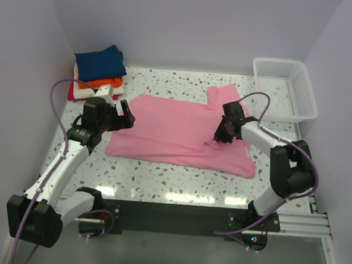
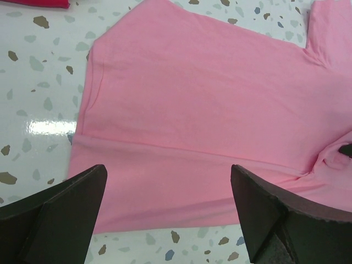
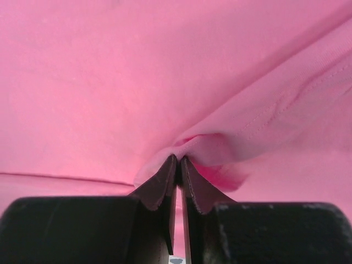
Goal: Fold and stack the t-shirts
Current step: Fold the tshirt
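A light pink t-shirt (image 1: pixel 176 129) lies spread on the speckled table, also in the left wrist view (image 2: pixel 203 93). My right gripper (image 1: pixel 222 137) is shut on a bunched fold of the pink t-shirt (image 3: pixel 214 148) near its right side. My left gripper (image 1: pixel 124 114) is open and empty, above the shirt's left edge; its fingers (image 2: pixel 60 214) frame the shirt's hem. Folded shirts are stacked at the back left: navy blue (image 1: pixel 100 61) on top, orange (image 1: pixel 101 82) under it, cream-white (image 1: pixel 85 92) and red below.
A white plastic mesh basket (image 1: pixel 285 88) stands at the back right. White walls close in the table on the left, back and right. The arm bases sit on a black rail (image 1: pixel 176 219) at the near edge.
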`<state>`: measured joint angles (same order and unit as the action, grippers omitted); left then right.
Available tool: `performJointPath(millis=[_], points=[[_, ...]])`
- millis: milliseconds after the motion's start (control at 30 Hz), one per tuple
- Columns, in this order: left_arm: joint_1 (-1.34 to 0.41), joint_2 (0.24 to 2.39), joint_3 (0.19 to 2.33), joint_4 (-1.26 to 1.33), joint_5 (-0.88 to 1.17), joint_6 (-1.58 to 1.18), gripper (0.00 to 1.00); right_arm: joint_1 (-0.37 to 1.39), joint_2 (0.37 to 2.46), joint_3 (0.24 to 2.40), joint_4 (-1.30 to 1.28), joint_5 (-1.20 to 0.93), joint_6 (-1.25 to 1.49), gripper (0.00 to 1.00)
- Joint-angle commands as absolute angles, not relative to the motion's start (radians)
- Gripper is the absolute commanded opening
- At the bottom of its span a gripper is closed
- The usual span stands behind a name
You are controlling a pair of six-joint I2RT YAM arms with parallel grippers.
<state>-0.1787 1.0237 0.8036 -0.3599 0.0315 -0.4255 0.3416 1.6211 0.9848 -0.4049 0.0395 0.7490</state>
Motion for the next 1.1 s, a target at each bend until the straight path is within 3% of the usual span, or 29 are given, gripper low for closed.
performJointPath(millis=[0,367,500,600,733,1067], points=[[-0.184,1.025,0.796,-0.333,0.026,-0.399,1.00,0.347,1.663,1.061,-0.413,0.060,0.710,0.10],[-0.186,1.031,0.796,-0.336,0.026,-0.396,1.00,0.348,1.793,1.221,-0.446,0.031,0.618,0.29],[-0.186,1.032,0.795,-0.336,0.028,-0.396,1.00,0.348,1.780,1.269,-0.471,0.055,0.578,0.44],[-0.186,1.034,0.796,-0.336,0.031,-0.396,1.00,0.348,1.763,1.307,-0.515,0.098,0.545,0.50],[-0.186,1.034,0.796,-0.339,0.029,-0.394,1.00,0.350,1.675,1.287,-0.575,0.172,0.543,0.50],[-0.190,1.038,0.796,-0.339,0.038,-0.396,1.00,0.357,1.439,0.938,-0.549,0.126,0.540,0.40]])
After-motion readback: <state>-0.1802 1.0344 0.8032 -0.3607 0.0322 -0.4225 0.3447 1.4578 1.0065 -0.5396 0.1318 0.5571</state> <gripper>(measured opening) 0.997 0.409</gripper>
